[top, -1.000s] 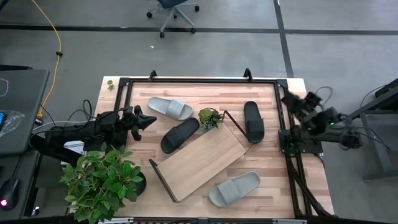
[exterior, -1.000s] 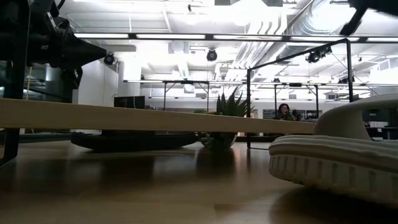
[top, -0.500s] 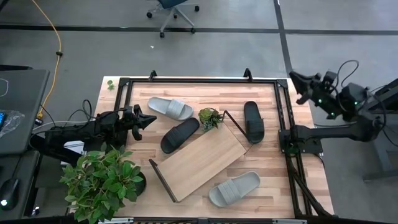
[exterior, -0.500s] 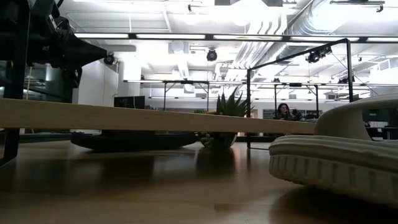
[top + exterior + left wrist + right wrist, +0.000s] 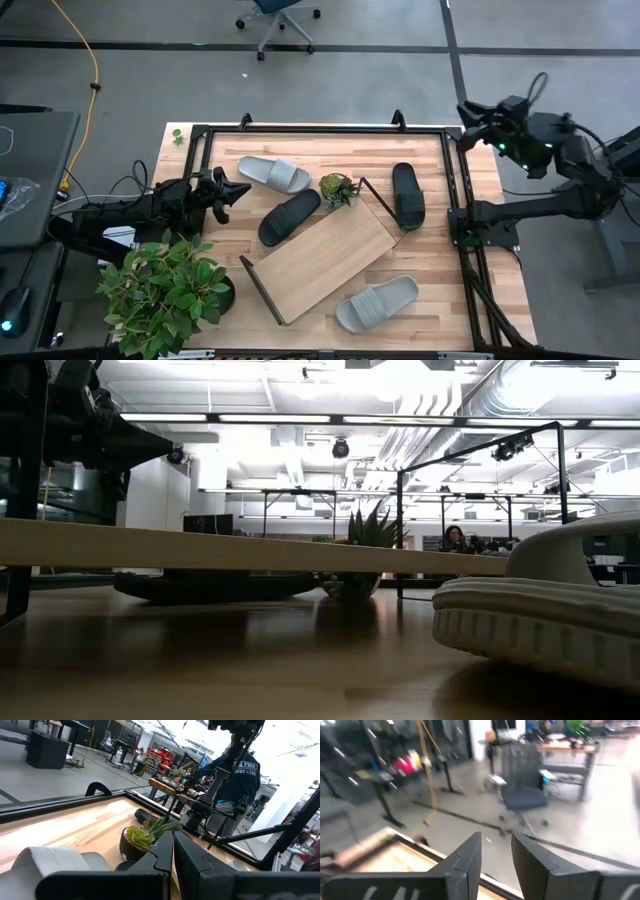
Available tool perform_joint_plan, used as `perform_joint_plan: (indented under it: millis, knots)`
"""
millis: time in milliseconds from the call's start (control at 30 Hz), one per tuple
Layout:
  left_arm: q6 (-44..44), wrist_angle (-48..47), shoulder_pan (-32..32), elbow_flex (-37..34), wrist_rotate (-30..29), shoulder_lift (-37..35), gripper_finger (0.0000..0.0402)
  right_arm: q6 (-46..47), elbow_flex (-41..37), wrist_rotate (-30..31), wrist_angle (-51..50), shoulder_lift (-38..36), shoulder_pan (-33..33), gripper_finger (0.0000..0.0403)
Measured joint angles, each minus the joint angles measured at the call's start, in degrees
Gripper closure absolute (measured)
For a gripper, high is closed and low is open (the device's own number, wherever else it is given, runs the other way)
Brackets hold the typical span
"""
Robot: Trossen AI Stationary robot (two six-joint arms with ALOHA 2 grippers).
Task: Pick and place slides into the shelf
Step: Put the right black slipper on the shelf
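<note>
Four slides lie sole-down on the wooden tabletop: a grey one [image 5: 273,173] at the far left, a black one [image 5: 289,217] in the middle, a black one [image 5: 407,195] at the right, and a grey one [image 5: 377,302] near the front, which looms large in the low view [image 5: 540,610]. The shelf [image 5: 320,252] stands slantwise in the middle on its black end frames. My left gripper [image 5: 236,191] is shut and empty at the table's left side, pointing at the far grey slide [image 5: 55,862]. My right gripper [image 5: 466,112] hovers over the far right corner, empty, with a narrow gap between its fingers [image 5: 470,855].
A small potted succulent [image 5: 337,189] stands at the shelf's far end, between the two black slides. A large leafy plant [image 5: 165,290] fills the near left corner. Black rails [image 5: 455,180] frame the tabletop. A person in a dark shirt [image 5: 235,775] stands beyond the right side.
My right gripper has swung from beside the table's right rail toward the far right corner, and it has left the top of the low view. The slides and the shelf have not moved.
</note>
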Motion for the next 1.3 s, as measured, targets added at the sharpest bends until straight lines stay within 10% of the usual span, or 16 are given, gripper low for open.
perform_joint_plan:
  millis: [267,700,1300]
  knots:
    - [0.0,0.0,0.0,0.0,0.0,0.0,0.0396,5.9,8.9,-17.0,-21.5,9.0,-16.1,0.0304]
    - [-0.2,0.0,0.0,0.0,0.0,0.0,0.0396,-11.5,10.0,-58.5,-30.0,23.0,-46.1,0.0304]
    - [-0.4,0.0,0.0,0.0,0.2,0.0,0.0396,-12.9,10.0,-68.0,-41.2,43.8,-51.8,0.0304]
